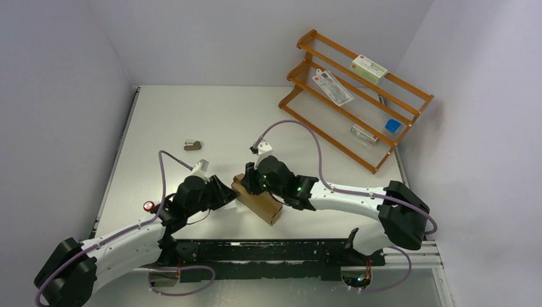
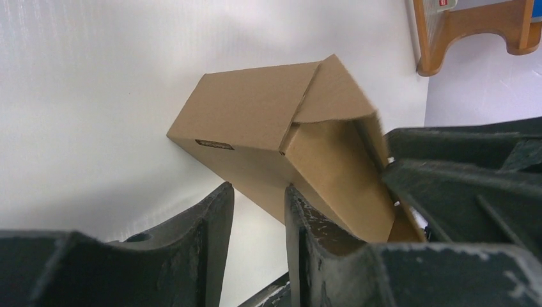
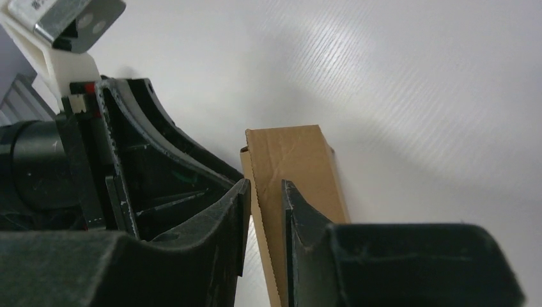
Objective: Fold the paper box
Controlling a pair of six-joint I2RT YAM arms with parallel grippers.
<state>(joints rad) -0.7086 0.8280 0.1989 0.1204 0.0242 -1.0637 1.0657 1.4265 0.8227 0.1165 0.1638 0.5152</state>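
The paper box (image 1: 261, 203) is a small brown cardboard box, folded up, lying between my two grippers near the table's front middle. In the left wrist view the box (image 2: 255, 121) sits tilted, its end flap part-folded. My left gripper (image 1: 228, 194) is at its left end; the jaws (image 2: 259, 198) stand narrowly apart with nothing between them, and one fingertip (image 2: 293, 195) touches the box's underside. My right gripper (image 1: 250, 182) is at the same end; in its own view the jaws (image 3: 264, 192) are slightly apart around a straight cardboard edge of the box (image 3: 291, 153).
An orange wire rack (image 1: 358, 96) with small white packages and a blue item stands at the back right. A small grey-brown object (image 1: 192, 145) lies at mid-left. A red-ringed item (image 1: 148, 206) lies by the left arm. A black rail (image 1: 268, 251) runs along the near edge.
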